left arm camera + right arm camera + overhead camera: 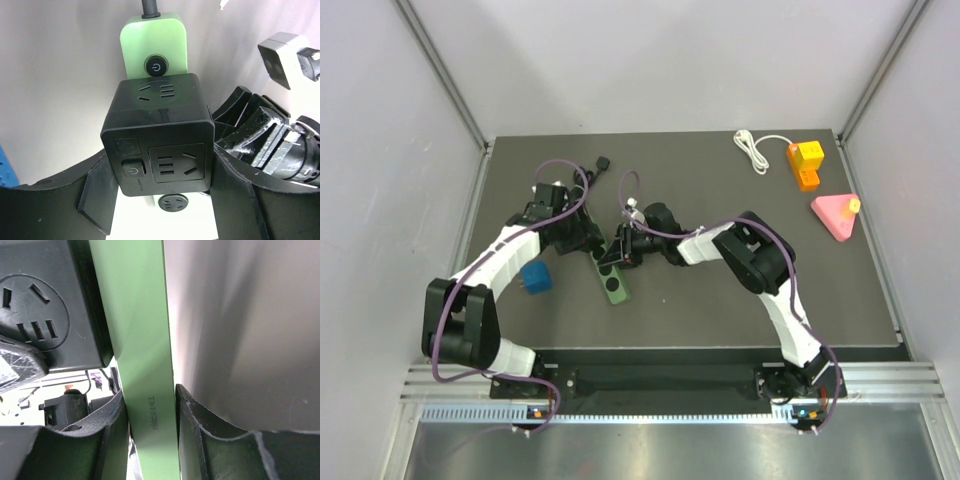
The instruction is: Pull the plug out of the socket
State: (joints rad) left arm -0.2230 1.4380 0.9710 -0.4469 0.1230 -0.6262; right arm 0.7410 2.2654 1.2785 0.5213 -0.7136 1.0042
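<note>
The socket is a green power strip [617, 285] lying in the middle of the dark table. The plug [160, 135], a black cube with outlets on its faces, sits on the strip just below the round power button [157, 65]. My left gripper [165, 175] is shut on the plug, one finger pressed against each of its sides. My right gripper [151, 410] is shut on the strip [140, 340], clamping it across its thin edges, with the plug [50, 300] just to the left. In the top view both grippers meet over the strip's middle, hiding most of the plug.
A blue cube [536, 279] lies left of the strip, near my left forearm. A coiled white cable [755, 150], orange and yellow blocks [806, 163] and a pink triangle [835, 215] sit at the back right. The strip's black cord end [603, 162] lies at the back.
</note>
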